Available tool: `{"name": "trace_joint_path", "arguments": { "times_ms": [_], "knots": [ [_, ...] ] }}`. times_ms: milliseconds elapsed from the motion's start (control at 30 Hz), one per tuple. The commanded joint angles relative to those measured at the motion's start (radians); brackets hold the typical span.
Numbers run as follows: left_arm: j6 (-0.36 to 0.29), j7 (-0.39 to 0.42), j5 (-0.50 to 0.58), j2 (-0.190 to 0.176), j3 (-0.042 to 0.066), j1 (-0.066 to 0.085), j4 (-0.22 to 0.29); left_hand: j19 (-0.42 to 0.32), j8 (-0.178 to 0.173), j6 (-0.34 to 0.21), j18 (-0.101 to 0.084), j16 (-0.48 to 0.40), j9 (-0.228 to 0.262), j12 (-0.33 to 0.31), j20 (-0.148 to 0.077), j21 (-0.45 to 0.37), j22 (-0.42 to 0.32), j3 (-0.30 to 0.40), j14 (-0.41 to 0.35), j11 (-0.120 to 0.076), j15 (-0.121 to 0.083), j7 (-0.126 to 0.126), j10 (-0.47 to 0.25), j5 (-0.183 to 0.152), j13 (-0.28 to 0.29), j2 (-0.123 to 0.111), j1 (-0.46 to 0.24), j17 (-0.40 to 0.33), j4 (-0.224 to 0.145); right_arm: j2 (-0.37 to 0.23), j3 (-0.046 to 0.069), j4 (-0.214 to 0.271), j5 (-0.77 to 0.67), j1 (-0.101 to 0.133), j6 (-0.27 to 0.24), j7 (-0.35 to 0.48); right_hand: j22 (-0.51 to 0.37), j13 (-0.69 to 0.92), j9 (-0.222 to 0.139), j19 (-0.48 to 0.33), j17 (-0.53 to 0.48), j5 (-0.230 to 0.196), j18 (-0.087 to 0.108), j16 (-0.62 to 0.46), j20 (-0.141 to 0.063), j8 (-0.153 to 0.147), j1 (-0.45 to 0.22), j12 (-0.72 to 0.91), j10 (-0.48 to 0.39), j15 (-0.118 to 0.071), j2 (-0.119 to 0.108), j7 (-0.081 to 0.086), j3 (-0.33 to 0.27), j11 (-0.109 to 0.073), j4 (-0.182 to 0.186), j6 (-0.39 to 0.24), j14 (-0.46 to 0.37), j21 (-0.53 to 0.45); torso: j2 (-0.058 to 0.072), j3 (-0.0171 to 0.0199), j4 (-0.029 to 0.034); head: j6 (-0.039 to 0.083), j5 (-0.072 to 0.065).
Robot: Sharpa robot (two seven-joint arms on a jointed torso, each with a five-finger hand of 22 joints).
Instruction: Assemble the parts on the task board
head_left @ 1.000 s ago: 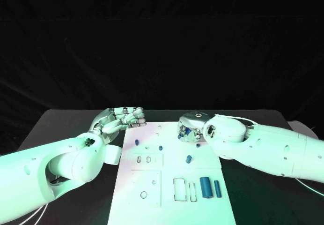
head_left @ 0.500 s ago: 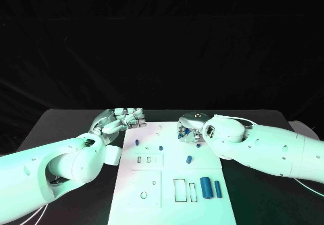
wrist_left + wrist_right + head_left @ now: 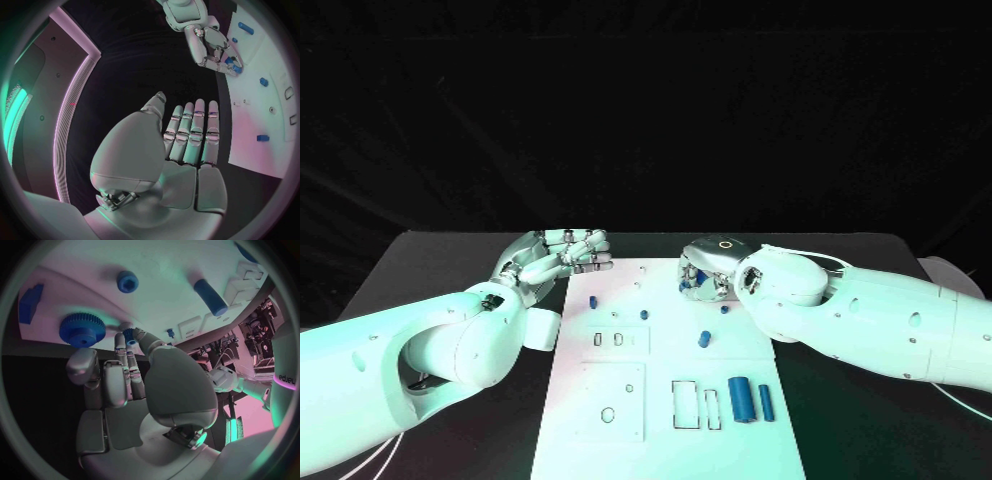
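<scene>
The white task board lies in the middle of the table. My right hand hovers over its far right part and pinches a small blue gear between thumb and fingertips. Close beside it a larger blue gear sits on the board, with a round blue peg and a blue cylinder further off. My left hand stays at the board's far left corner, holding nothing, its fingers stretched side by side. The right hand is also seen from the left wrist.
Two blue cylinders lie near the board's front right, next to rectangular slots. Small blue pieces dot the board's middle. Black table surface flanks the board on both sides.
My right hand has shifted very slightly toward the far edge with the small gear. The left hand has not moved.
</scene>
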Motion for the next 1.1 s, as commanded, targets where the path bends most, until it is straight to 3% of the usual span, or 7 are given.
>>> {"name": "trace_joint_path", "arguments": {
  "times_ms": [33, 233, 400, 867, 1100],
  "knots": [
    [0.007, 0.003, 0.009, 0.001, 0.001, 0.003, -0.003, 0.003, -0.004, 0.001, 0.012, -0.005, -0.001, -0.005, 0.003, -0.001, -0.001, -0.003, -0.001, 0.007, 0.007, 0.006, 0.002, 0.000, -0.001, 0.009, -0.001, 0.001, -0.002, -0.003, 0.002, 0.014, -0.005, 0.002, -0.119, -0.012, 0.017, 0.005, 0.023, 0.011, 0.001, -0.002, -0.016, 0.007, 0.001, 0.006, 0.002, 0.005, 0.009, -0.009, 0.008, -0.012, 0.008, -0.001, 0.004, 0.017, 0.051, 0.013, 0.000, -0.0004, 0.0004, 0.003, -0.002],
    [0.008, 0.004, 0.015, 0.003, 0.001, 0.008, -0.010, 0.002, -0.005, 0.000, 0.012, -0.006, -0.001, -0.006, 0.003, -0.001, -0.002, -0.004, -0.001, 0.008, 0.008, 0.006, 0.002, 0.000, -0.001, 0.008, -0.003, 0.001, -0.001, 0.018, 0.005, -0.004, 0.015, 0.008, -0.201, 0.000, 0.025, 0.005, 0.024, 0.014, 0.006, -0.002, -0.017, 0.011, 0.001, 0.006, 0.003, 0.003, 0.008, -0.009, 0.007, -0.012, 0.011, -0.002, 0.005, 0.016, 0.051, 0.018, 0.002, 0.0000, 0.0017, 0.009, 0.001],
    [0.010, 0.004, 0.016, 0.003, 0.001, 0.009, -0.009, 0.002, -0.005, 0.000, 0.012, -0.006, -0.001, -0.006, 0.003, -0.001, -0.002, -0.004, -0.001, 0.008, 0.008, 0.006, 0.002, 0.000, -0.001, 0.008, -0.003, 0.001, -0.001, 0.055, 0.006, -0.043, 0.024, 0.011, -0.219, 0.003, 0.026, 0.005, 0.025, 0.014, 0.007, -0.004, -0.017, 0.013, 0.000, 0.005, 0.003, 0.001, 0.006, -0.009, 0.004, -0.011, 0.013, -0.001, 0.006, 0.014, 0.051, 0.019, 0.003, -0.0006, 0.0036, 0.010, 0.001],
    [0.012, 0.001, 0.016, 0.007, 0.001, 0.010, -0.003, 0.002, -0.005, 0.000, 0.012, -0.006, -0.001, -0.006, 0.003, -0.001, -0.002, -0.004, -0.001, 0.008, 0.008, 0.006, 0.002, 0.000, -0.001, 0.008, -0.003, 0.001, -0.001, 0.169, 0.006, -0.150, 0.035, 0.009, -0.183, 0.020, 0.028, 0.005, 0.027, 0.012, 0.011, -0.010, -0.017, 0.017, 0.000, 0.005, 0.003, -0.002, 0.003, -0.008, -0.001, -0.009, 0.017, 0.000, 0.008, 0.010, 0.052, 0.020, 0.005, -0.0005, 0.0043, 0.005, 0.004],
    [0.012, 0.000, 0.016, 0.006, 0.001, 0.013, 0.001, 0.002, -0.006, 0.000, 0.012, -0.007, -0.001, -0.008, 0.003, -0.001, -0.002, -0.005, -0.001, 0.008, 0.008, 0.007, 0.002, -0.001, -0.001, 0.007, -0.004, 0.001, -0.001, 0.196, 0.004, -0.177, 0.036, 0.002, -0.156, 0.022, 0.025, 0.005, 0.028, 0.010, 0.012, -0.012, -0.017, 0.018, 0.000, 0.005, 0.004, -0.003, 0.003, -0.008, -0.002, -0.009, 0.018, 0.001, 0.008, 0.009, 0.052, 0.019, 0.006, 0.0002, 0.0034, -0.001, 0.010]
  ]
}}
